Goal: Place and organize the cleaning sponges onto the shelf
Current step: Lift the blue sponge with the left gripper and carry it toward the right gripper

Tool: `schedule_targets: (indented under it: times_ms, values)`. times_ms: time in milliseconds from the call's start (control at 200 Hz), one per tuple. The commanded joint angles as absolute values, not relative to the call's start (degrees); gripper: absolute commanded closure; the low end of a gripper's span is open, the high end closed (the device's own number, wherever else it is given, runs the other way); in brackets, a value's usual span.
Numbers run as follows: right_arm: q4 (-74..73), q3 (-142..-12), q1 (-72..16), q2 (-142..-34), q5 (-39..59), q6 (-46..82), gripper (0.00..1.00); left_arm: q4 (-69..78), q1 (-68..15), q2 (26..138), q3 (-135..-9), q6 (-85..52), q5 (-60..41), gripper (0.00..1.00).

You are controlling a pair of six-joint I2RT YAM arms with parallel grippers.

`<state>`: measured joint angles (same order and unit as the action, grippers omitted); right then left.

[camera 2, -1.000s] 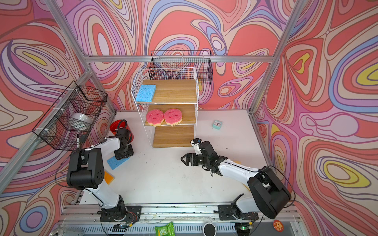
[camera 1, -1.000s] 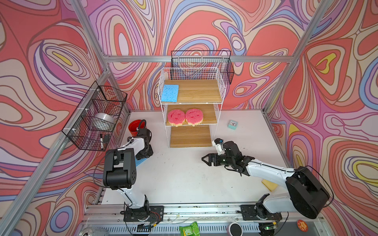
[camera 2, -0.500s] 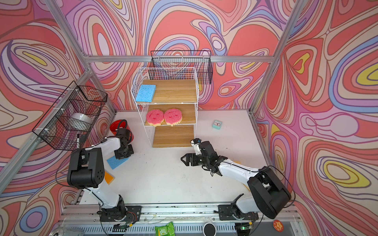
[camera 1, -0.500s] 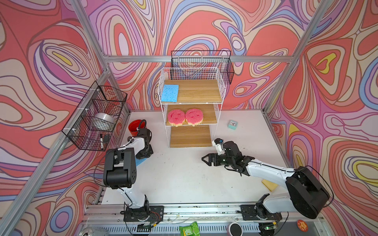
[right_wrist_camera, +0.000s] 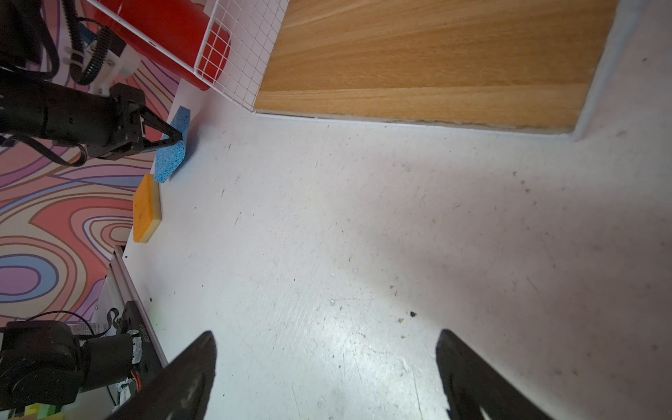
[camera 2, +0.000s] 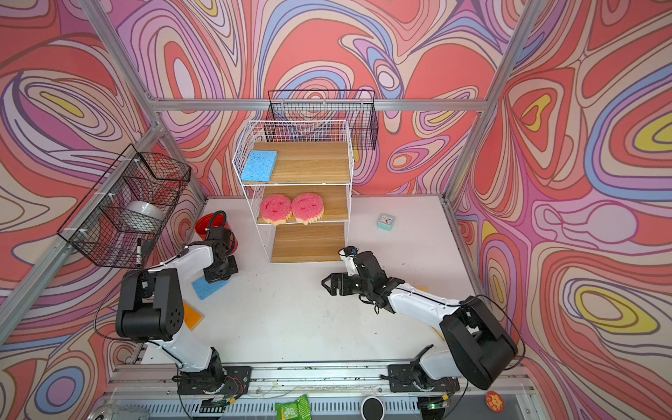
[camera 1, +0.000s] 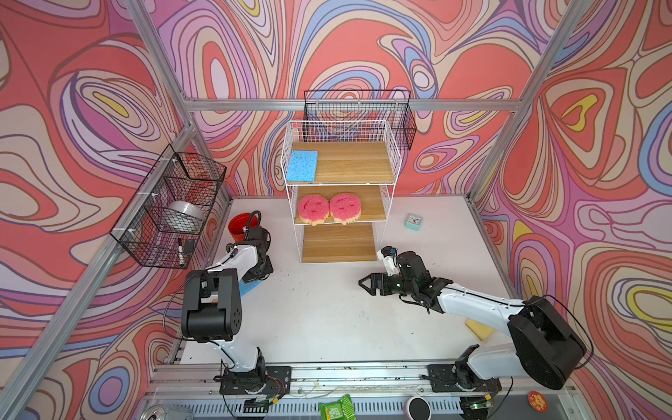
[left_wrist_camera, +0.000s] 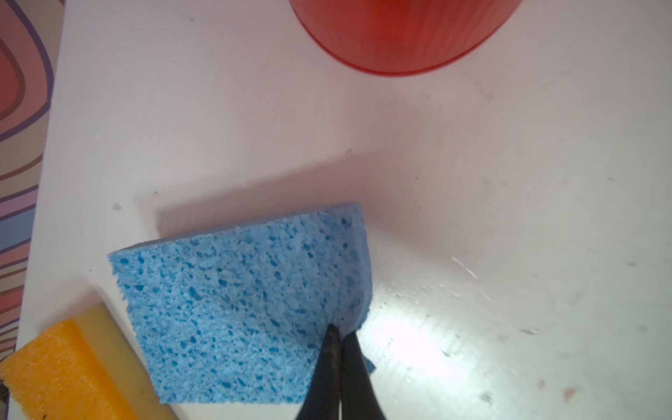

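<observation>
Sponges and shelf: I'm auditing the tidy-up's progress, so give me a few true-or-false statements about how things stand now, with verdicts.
1. The left gripper is shut on the loose blue sponge. True.
2. The right gripper is shut. False: it is open, holding nothing.
3. Two pink sponges lie on the middle board. True.
4. The bottom board carries a blue sponge. False: none shows there; the shelved blue sponge lies on the top board.
</observation>
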<state>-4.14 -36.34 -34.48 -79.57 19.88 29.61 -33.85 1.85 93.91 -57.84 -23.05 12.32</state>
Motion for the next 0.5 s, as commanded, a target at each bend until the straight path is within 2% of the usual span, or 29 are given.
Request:
schedule_targets:
  times_ms: [0,295,496]
  values:
    - [-3.94,-35.56,-34.65,-77.38,18.39,29.0,0.03,-37.16,0.74,88.91,-56.88,-24.65,10.95,1.0]
    - [-4.02,-34.94,-34.63,-74.12,17.8,29.07,0.03,-38.72,-0.75,74.25,-49.05,-25.74,6.19,1.0]
    - [-1.67,-35.27,-34.65,-70.51,17.21,29.09,0.03,-42.11,-4.77,67.21,-48.34,-25.08,2.49,1.0]
